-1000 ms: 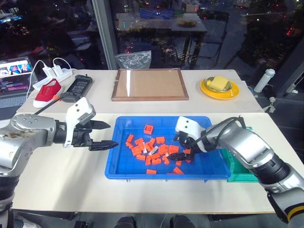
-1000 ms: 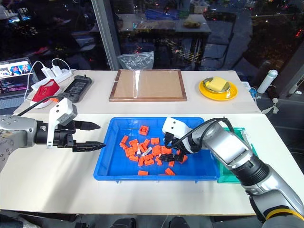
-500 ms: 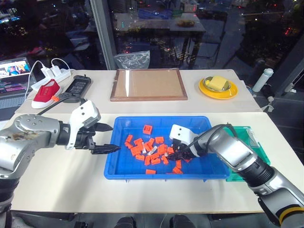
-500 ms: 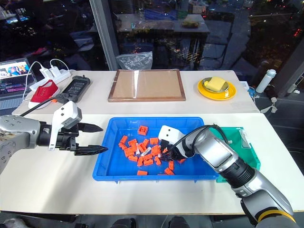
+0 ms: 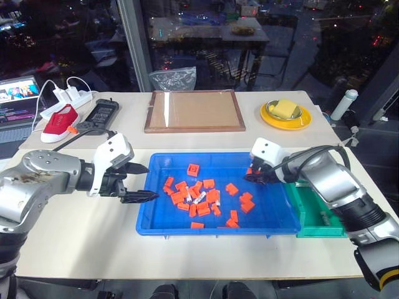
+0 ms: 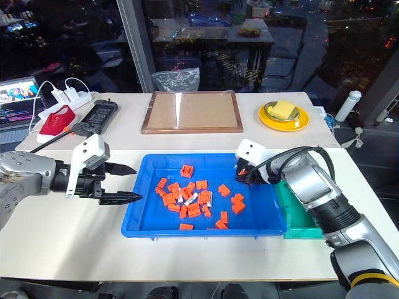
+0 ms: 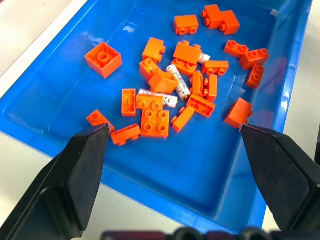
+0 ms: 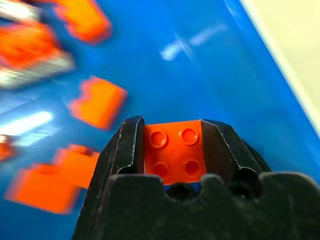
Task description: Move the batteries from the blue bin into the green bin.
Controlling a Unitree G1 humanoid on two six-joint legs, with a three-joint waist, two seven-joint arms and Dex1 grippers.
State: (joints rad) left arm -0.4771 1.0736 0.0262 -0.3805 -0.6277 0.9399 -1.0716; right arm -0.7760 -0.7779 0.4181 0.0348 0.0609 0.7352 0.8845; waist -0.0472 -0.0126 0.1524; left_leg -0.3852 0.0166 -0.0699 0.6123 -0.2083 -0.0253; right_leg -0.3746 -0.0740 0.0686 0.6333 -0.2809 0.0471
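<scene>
The blue bin (image 5: 156,221) lies on the white table (image 5: 81,237), with orange blocks (image 5: 206,202) and a few batteries (image 5: 200,198) mixed near its middle. The left gripper (image 5: 141,182) hovers at the bin's left rim, jaws wide and empty. Over the bin's right part, the right gripper (image 5: 250,176) clamps an orange brick (image 8: 174,151) between its fingers. The green bin (image 5: 318,215) stands touching the blue bin's right side. Farther back are a wooden tray (image 5: 195,111) and a yellow plate (image 5: 287,115).
</scene>
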